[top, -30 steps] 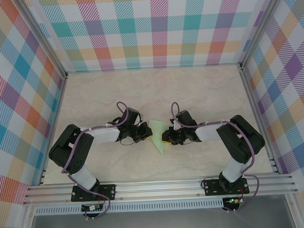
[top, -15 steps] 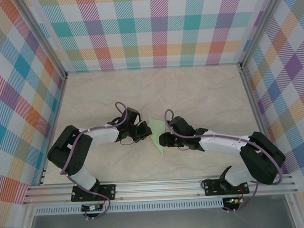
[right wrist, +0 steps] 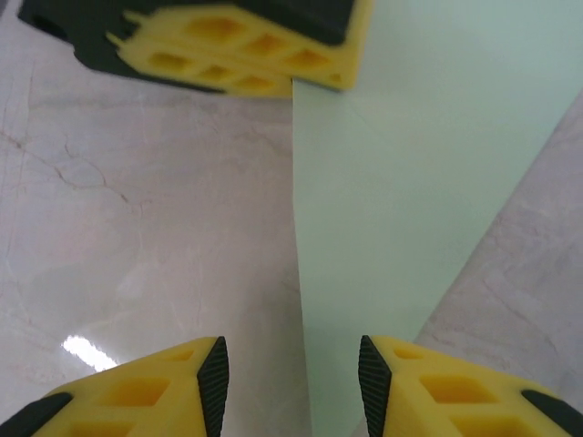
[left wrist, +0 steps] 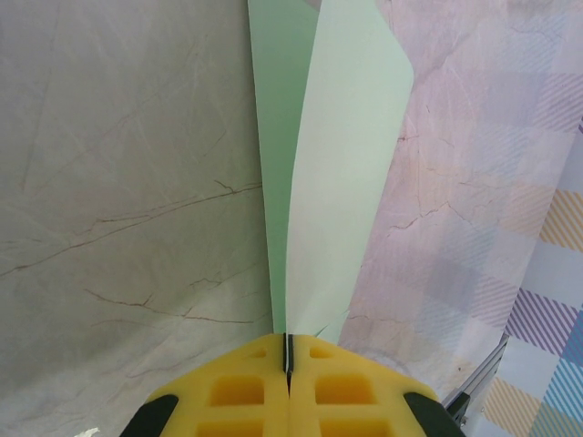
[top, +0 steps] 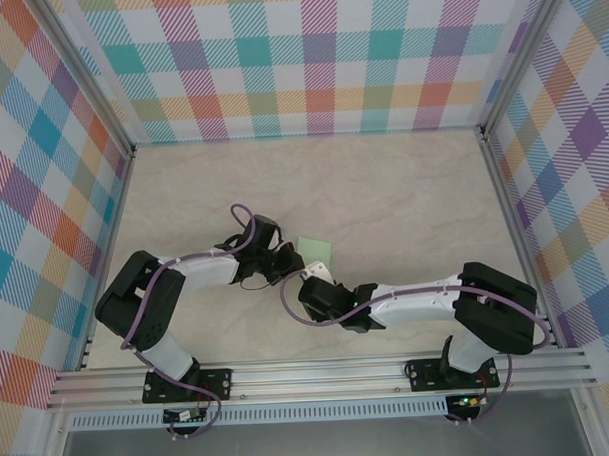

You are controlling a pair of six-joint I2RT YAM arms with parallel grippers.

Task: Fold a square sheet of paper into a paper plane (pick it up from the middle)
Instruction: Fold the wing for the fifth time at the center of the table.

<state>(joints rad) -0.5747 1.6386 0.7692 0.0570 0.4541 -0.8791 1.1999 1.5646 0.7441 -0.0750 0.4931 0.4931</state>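
Two hands are seen near the middle of the counter [left wrist: 118, 182]. The left hand [left wrist: 288, 353] is clamped shut on one end of the folded sheet of paper [left wrist: 332, 164], and two pale green flaps are fanned out away from its yellow pads. The right hand [right wrist: 291, 369] is held just beside it, jaws spread partway and gripping nothing, lined up over the paper's straight edge. Whether the paper is lying flat can't really be told.

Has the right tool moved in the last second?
Yes: the right tool slid left and toward the front rail, to the near end of the paper.
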